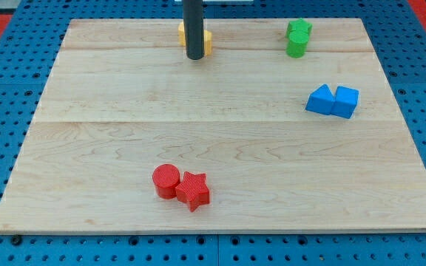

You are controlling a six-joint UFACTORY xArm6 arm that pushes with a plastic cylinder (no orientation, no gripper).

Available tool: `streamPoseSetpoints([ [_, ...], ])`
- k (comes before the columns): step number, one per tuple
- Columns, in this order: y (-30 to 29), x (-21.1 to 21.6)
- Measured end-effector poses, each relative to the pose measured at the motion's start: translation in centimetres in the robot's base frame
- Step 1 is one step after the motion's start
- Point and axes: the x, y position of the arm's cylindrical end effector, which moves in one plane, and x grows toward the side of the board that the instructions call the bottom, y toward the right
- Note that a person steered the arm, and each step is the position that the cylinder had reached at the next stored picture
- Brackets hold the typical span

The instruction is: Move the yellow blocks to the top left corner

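Smooth rod, my tip [194, 57] before yellow blocks [207, 42]

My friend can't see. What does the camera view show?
My tip rests against the yellow blocks near the wooden board's top edge. Green blocks sit at top right, blue blocks on the right, and red blocks near the bottom.

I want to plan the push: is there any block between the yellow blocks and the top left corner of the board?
Nothing visible. The yellow blocks sit at the top edge, partly hidden behind my tip, and the board from there toward the view's top left shows no block.
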Motion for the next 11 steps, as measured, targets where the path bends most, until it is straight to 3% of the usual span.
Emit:
streamPoseSetpoints([
  [3,2.2,2.9],
  [6,5.5,0.2],
  [7,5.3,-3.2],
  [9,-2.2,-6.7],
  [11,-10.7,-7.4],
])
